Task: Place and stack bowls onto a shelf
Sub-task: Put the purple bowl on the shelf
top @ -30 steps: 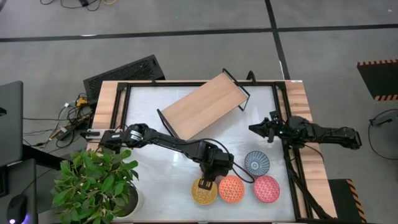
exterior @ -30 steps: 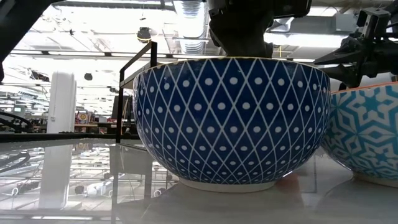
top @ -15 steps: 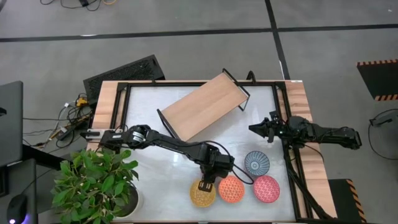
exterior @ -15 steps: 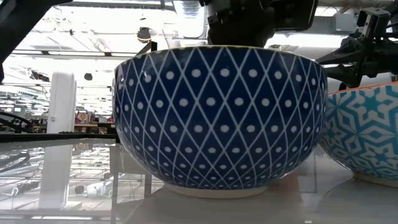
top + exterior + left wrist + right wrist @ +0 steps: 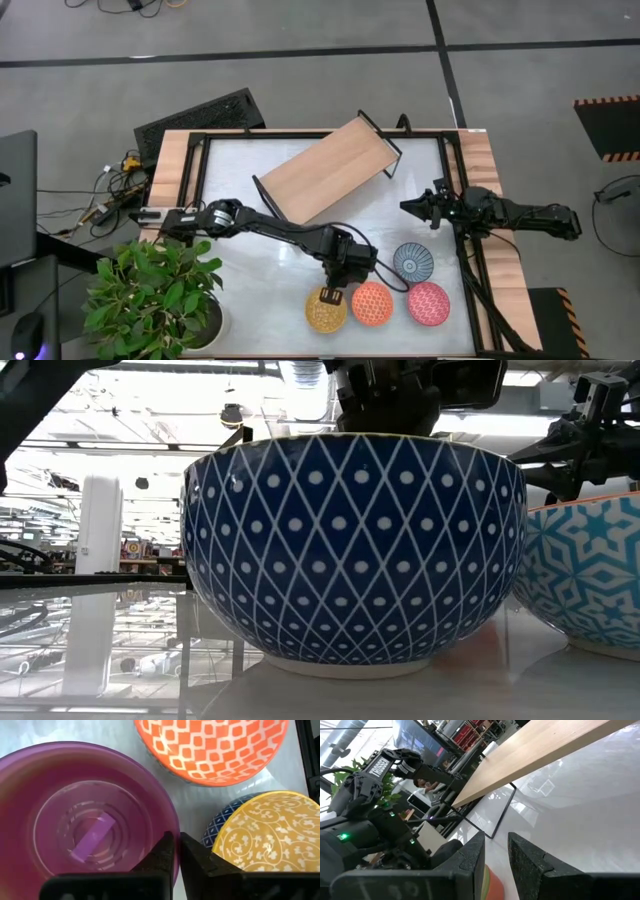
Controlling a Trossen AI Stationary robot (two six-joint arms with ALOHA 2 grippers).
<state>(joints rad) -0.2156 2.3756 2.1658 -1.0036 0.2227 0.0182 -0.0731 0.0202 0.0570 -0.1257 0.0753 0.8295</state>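
Observation:
My left gripper (image 5: 329,296) points down near the table's near edge, shut on a plain purple bowl (image 5: 75,820). The arm hides that bowl in the high view. Right beside it stands a yellow bowl with a blue dotted outside (image 5: 326,312) (image 5: 270,835) (image 5: 350,550). An orange bowl (image 5: 372,303), a pink bowl (image 5: 428,304) and a blue-white bowl (image 5: 412,262) stand on the table to its right. The light-wood shelf (image 5: 328,170) lies slantwise on the table at the far middle. My right gripper (image 5: 408,207) waits at the right edge, open and holding nothing. My left gripper holds the purple bowl's rim (image 5: 171,827) on the side next to the yellow bowl. One finger (image 5: 161,857) is inside the bowl and the other (image 5: 196,862) outside, coming steeply from above. The bowl sits upright, and whether it rests on the table does not show.
A potted plant (image 5: 150,295) overhangs the table's near left corner. A black frame (image 5: 195,170) runs round the white tabletop. A black keyboard-like slab (image 5: 200,120) and cables (image 5: 115,185) lie beyond the far left edge.
My left gripper has shut on the purple bowl's rim while staying in place. The blue-sided yellow bowl beside it has slid a little toward the table's near edge.

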